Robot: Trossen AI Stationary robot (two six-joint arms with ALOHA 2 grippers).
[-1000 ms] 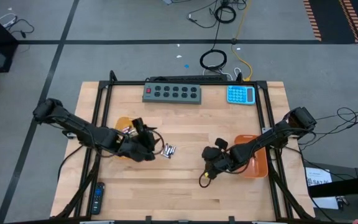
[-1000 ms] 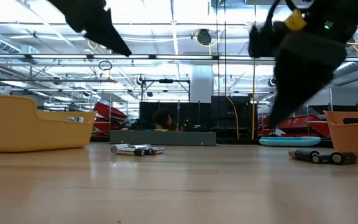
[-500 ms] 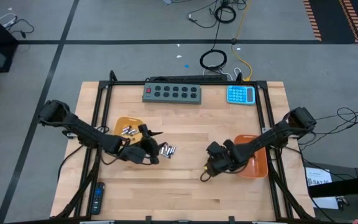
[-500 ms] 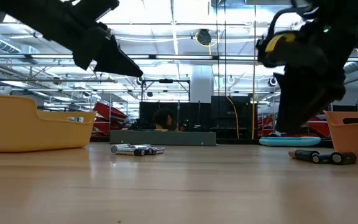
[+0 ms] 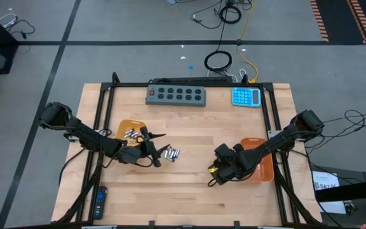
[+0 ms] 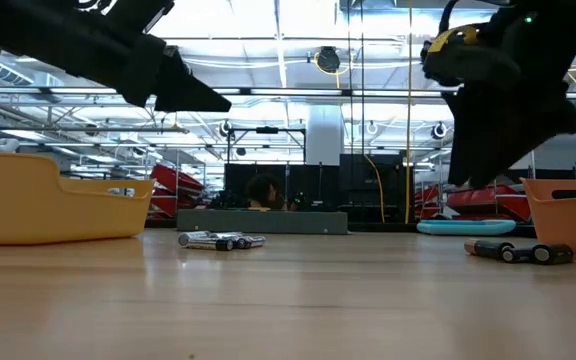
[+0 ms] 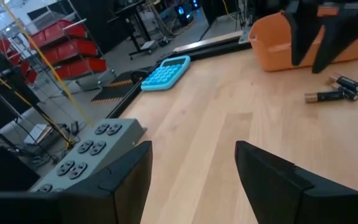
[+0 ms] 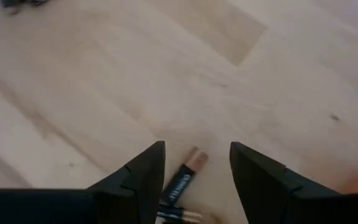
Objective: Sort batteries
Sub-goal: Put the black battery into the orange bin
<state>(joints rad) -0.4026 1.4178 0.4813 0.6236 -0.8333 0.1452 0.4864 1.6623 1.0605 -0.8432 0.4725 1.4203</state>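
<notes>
A: Bright, even light from overhead; ceiling lamps [image 6: 268, 20] glare white in the low view.
B: Shadows on the desk [image 5: 189, 127] are faint. The right wrist view is blurred.

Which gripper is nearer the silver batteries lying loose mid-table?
Left. The left gripper hovers right beside the silver batteries; the right gripper is across the table, near the right orange tray.

Grey floor [image 5: 107, 25] with cables [image 5: 224, 13]; red shelving [image 7: 73, 46] under bright ceiling lights.
</notes>
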